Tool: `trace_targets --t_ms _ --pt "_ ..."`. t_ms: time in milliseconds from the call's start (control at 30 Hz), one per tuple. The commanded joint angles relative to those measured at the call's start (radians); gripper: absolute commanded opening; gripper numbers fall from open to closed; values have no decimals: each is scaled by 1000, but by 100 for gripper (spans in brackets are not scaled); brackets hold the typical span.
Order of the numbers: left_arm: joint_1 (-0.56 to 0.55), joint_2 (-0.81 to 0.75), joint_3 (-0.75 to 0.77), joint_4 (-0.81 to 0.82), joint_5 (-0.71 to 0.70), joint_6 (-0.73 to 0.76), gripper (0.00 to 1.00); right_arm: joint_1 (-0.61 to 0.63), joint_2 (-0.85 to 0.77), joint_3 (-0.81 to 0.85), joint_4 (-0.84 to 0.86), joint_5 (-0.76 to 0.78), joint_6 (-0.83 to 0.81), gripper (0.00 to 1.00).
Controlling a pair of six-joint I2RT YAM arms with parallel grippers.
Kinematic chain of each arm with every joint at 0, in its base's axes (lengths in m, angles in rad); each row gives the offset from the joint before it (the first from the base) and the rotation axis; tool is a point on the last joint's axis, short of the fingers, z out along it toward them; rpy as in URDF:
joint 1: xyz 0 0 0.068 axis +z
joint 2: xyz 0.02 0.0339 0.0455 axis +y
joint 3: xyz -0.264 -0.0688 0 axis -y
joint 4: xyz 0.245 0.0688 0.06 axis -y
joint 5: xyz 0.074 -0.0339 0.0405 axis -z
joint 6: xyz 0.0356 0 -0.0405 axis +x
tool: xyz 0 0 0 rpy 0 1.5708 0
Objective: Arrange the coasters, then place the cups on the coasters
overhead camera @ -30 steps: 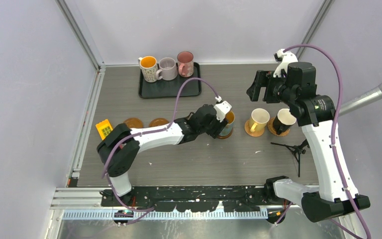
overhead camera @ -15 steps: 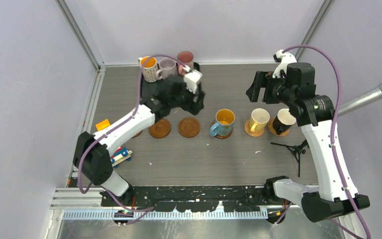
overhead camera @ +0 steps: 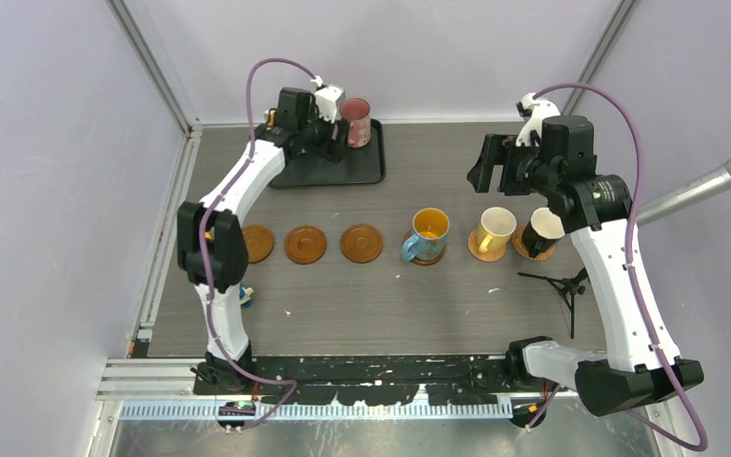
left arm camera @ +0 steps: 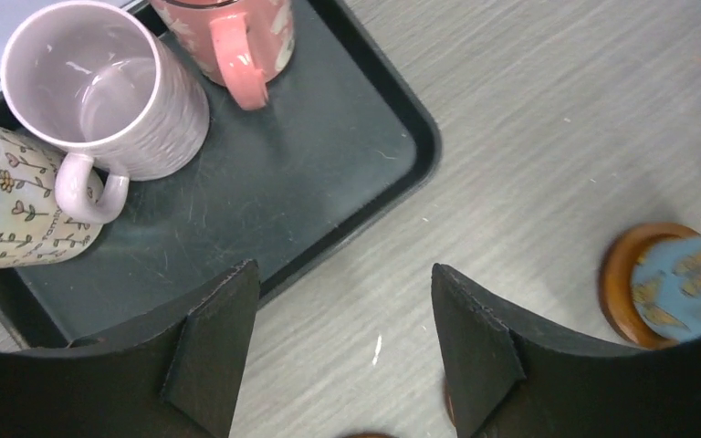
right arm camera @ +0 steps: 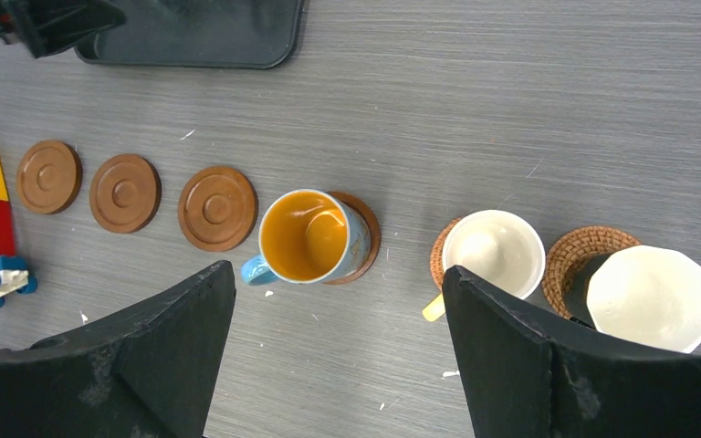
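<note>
Left tool (left arm camera: pixel 342 315) held apart over far-left tray (left arm camera: pixel 329 137), right tool (right arm camera: pixel 338 315) spread wide, three coasters (overhead camera: pixel 306 245) seen bare at left

The left arm (overhead camera: pixel 247 181) has swung from the blue mug (overhead camera: pixel 428 233) toward eleven o'clock; its fingers (left arm camera: pixel 214 338), spread and empty, now hover over the tray (left arm camera: pixel 329 155).
</note>
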Motion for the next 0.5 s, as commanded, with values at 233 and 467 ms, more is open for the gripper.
trace_targets --t_ms 233,467 --pt "-7 326 370 -8 -111 -117 64 -4 21 22 44 13 -7 88" --pt "-10 493 565 -13 -185 -138 62 -5 34 34 42 34 -20 88"
